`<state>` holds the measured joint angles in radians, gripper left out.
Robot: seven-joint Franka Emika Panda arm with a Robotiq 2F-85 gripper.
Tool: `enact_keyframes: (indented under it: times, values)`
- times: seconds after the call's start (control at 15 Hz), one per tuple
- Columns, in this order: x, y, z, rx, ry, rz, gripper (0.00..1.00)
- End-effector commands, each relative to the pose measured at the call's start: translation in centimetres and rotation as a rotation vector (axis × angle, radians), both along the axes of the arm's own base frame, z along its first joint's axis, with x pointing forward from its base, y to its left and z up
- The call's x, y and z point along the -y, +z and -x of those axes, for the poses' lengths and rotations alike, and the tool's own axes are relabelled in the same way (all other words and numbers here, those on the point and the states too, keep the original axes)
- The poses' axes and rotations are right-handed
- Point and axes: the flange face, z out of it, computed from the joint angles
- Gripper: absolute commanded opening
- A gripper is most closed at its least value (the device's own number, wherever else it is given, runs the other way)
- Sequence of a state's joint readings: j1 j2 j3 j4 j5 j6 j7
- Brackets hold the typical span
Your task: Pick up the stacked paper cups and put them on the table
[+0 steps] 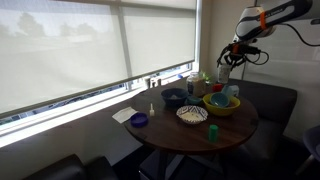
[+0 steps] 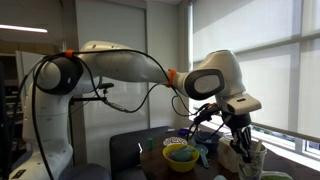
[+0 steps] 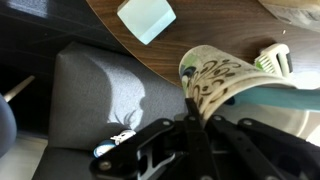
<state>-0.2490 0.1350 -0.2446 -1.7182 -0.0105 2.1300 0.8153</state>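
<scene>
The stacked paper cups [image 3: 215, 78] are cream with a brown pattern and fill the middle of the wrist view, tilted, with the rim right at my fingertips. My gripper [image 3: 190, 108] has its fingers drawn together on the cup wall at the rim. In the first exterior view the gripper [image 1: 227, 68] [image 2: 241, 142] hangs over the far side of the round dark brown table [image 1: 190, 132], above the dishes; in the second, over the near right side. A pale cup shape [image 2: 254, 158] shows just under the fingers. The table's edge [image 3: 120, 45] shows in the wrist view.
A yellow bowl with a teal inside [image 1: 221, 103], a patterned bowl [image 1: 192, 114], a dark blue bowl [image 1: 173, 97], a small green cup [image 1: 213, 131], a blue dish [image 1: 139, 120] and a white napkin [image 1: 124, 114] are on the table. A grey cushioned seat [image 3: 95, 100] lies below.
</scene>
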Motion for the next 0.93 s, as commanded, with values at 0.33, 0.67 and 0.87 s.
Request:
enact_keyframes:
  times: [0.33,0.67,0.87]
  values:
    - [-1.4,-3.1,-3.2,0.015,-0.029,0.022,0.01]
    - [-2.5,-4.8,-3.4,-0.013,-0.035,0.015,0.01]
    - [-3.1,-6.0,-3.3,-0.032,-0.044,0.004,0.01]
